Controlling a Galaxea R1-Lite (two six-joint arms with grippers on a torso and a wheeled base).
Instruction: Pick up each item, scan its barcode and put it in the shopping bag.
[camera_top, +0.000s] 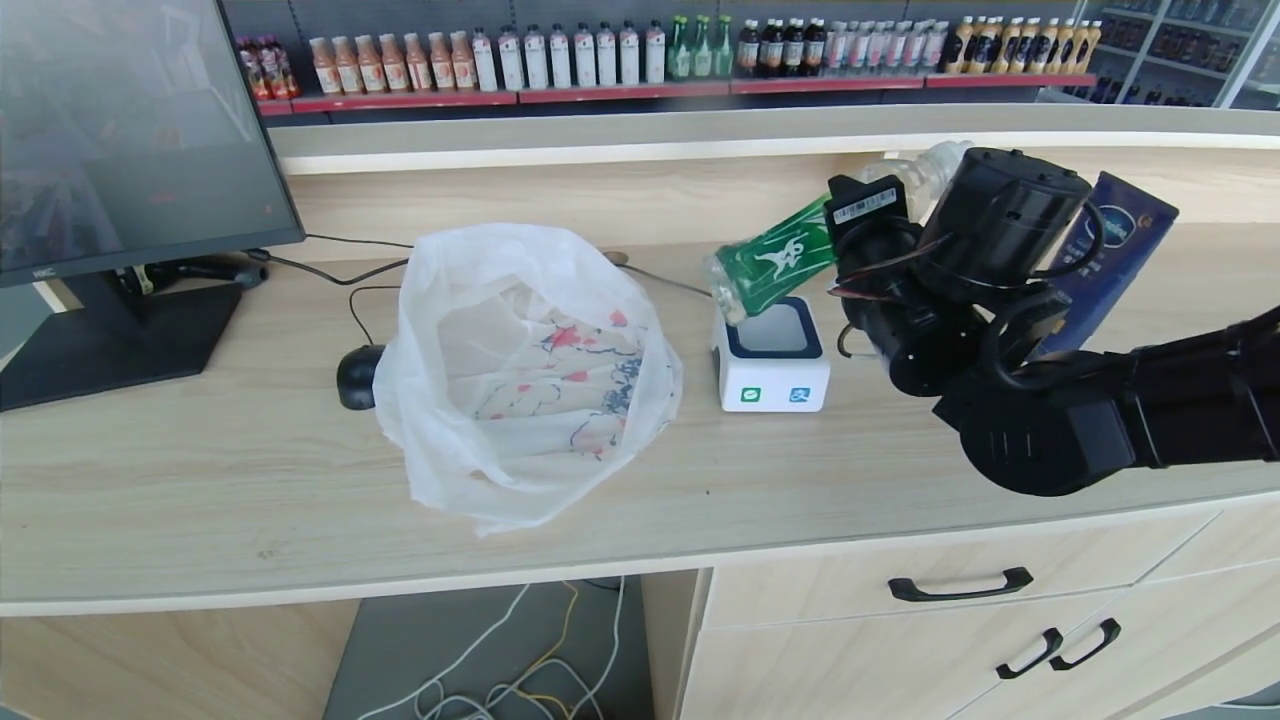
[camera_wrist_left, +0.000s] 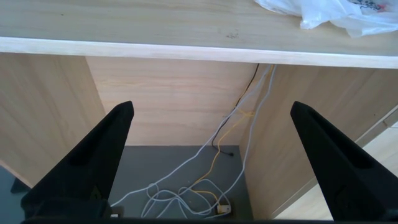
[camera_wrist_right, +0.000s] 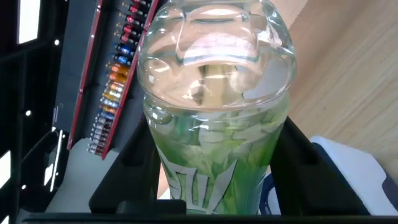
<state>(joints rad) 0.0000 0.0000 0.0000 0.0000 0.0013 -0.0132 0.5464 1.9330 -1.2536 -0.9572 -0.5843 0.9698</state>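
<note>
- Just off the near edge of the surface (camera_top: 200, 480), the left gripper (camera_wrist_left: 209, 124) hangs with its fingers wide apart and nothing between them, facing the cable gap under the counter.
- On the surface, mid-way back, the white shopping bag (camera_top: 520, 380) stands open-mouthed; whether anything lies inside it I cannot tell through its printed plastic.
- Just right of the bag sits the white scanner box (camera_top: 775, 385), its dark window facing up.
- Above the scanner, clear of the surface, the right gripper (camera_top: 858, 225) has its fingers (camera_wrist_right: 134, 174) clamped on either side of a clear bottle with a green label (camera_top: 785, 255).
- Its long axis is tilted: the lower end, which looks like the base, points down and left at the scanner window, and the clear rounded end rises to the right and farther back.
- By my reading this is the scanning step for the bottle, with bagging it still to do.
- Farther right, behind the arm, a dark-blue carton (camera_top: 1110, 250) stands upright and looks not yet scanned or bagged.
</note>
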